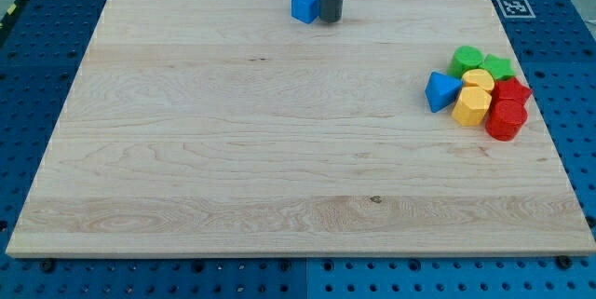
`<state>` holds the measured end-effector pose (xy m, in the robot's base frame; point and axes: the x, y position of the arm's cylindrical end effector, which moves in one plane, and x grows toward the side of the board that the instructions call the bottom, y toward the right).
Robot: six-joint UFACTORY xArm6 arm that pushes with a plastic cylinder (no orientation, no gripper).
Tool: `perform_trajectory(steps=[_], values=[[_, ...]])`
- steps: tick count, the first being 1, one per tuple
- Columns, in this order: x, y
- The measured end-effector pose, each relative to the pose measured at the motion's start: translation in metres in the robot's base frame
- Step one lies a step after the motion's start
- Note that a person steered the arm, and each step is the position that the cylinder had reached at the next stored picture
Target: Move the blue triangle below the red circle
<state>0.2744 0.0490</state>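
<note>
The blue triangle (441, 90) lies at the view's right, at the left edge of a tight cluster of blocks. The red circle (506, 120) sits at the cluster's lower right, with the yellow hexagon (471, 106) between the two. My tip (331, 19) is far off at the view's top centre, touching the right side of a blue cube (304, 5). The rod rises out of the view's top edge.
The cluster also holds a green circle (467, 59), a green star (497, 66), a yellow block (479, 80) and a red star (511, 91). The wooden board (233, 150) rests on a blue pegboard. A marker tag (513, 6) lies past the board's top right corner.
</note>
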Motion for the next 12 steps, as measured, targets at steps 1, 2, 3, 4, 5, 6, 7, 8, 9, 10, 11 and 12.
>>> perform_trajectory(steps=[1,2,3,4,5,6,7,8,9,10,11,12], values=[[0.000,0.009],[0.000,0.050],[0.007,0.096],[0.032,0.139],[0.061,0.153],[0.079,0.149],[0.087,0.113],[0.112,0.121],[0.135,0.123],[0.158,0.123],[0.179,0.113],[0.190,0.109]])
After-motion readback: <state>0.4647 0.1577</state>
